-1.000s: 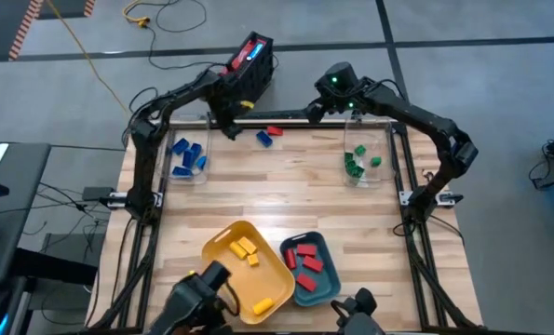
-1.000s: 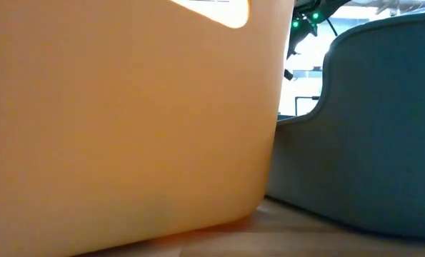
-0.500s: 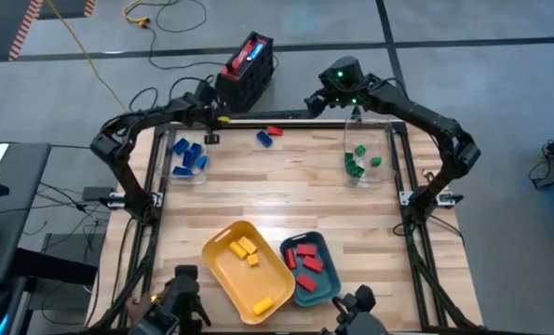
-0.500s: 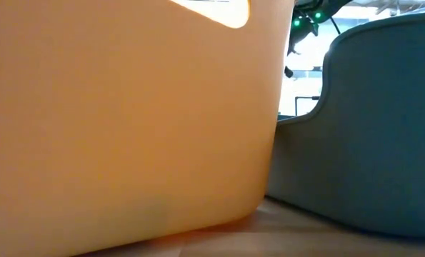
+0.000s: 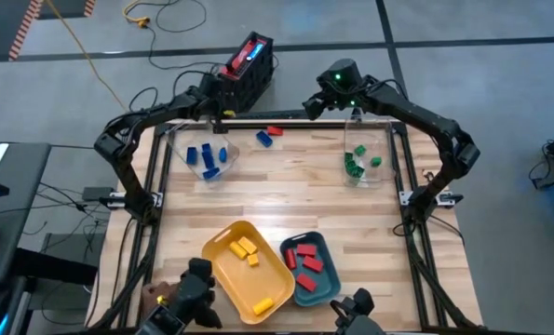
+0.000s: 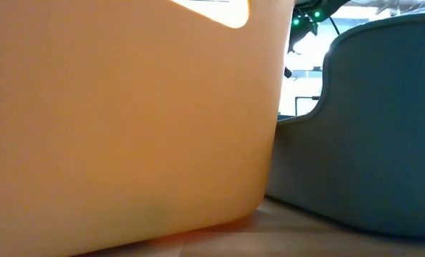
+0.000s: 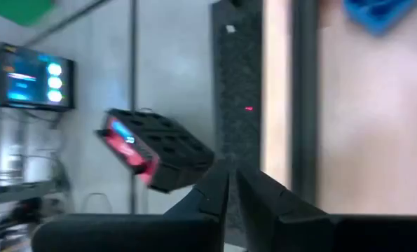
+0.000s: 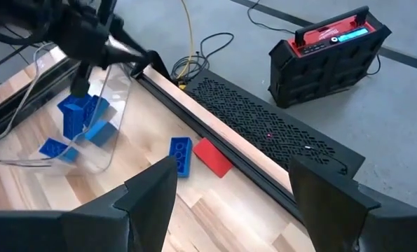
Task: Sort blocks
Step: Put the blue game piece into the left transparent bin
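Sorting, near done: left gripper (image 5: 213, 119) pinched on clear container (image 5: 209, 160) of blue blocks (image 5: 209, 156); right gripper (image 5: 316, 100) agape (empty); far-edge strays need fetching.

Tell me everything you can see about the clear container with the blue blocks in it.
The clear container is a see-through plastic tub at the table's far left, tipped up on one side. Several blue blocks lie heaped inside it. The left gripper is shut on its far rim. A loose blue block and a red one lie apart from it.
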You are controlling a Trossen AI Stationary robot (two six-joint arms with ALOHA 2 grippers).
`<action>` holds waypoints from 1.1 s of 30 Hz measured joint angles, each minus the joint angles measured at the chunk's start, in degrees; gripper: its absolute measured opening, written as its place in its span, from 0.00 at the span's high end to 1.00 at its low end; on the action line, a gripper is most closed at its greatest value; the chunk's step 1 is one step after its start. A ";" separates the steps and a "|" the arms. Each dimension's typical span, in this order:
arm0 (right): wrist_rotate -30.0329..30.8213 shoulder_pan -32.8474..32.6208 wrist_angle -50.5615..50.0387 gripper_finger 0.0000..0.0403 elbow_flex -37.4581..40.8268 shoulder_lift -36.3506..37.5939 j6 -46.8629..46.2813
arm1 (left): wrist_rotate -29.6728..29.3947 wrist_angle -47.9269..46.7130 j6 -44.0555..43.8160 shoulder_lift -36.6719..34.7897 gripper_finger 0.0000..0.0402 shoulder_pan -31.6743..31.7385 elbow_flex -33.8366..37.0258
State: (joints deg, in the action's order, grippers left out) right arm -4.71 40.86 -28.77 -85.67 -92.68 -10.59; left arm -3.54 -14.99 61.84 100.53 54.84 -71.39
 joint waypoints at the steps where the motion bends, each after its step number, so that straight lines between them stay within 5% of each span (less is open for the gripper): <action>1: 0.00 0.00 0.00 0.28 0.00 0.00 -0.05 | 0.29 -1.65 -0.72 -0.07 0.95 -0.61 -0.56; 13: -0.05 -0.75 1.90 0.28 0.00 0.09 -1.17 | 2.70 -4.80 -7.26 -1.66 0.98 -6.46 -4.79; 17: -0.07 -0.81 2.36 0.28 -0.03 0.11 -1.60 | 9.59 -12.32 -21.74 1.46 0.98 -8.25 -10.88; 25: -0.68 -1.05 5.91 0.28 -0.22 -0.77 -0.37 | 13.35 -30.20 -38.48 12.31 0.98 -9.59 -31.64; 29: -4.50 -0.29 7.13 0.28 -0.10 -5.18 2.81 | 18.92 -31.22 -46.20 14.25 0.99 -9.36 -33.25; 33: -5.75 -1.29 10.16 0.28 -0.11 -9.82 5.37 | 12.60 -26.43 -48.23 10.42 1.00 -11.43 -30.02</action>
State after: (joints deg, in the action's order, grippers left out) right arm -10.46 39.58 -18.61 -85.78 -102.50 -5.21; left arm 9.07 -41.42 13.61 110.95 43.42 -101.40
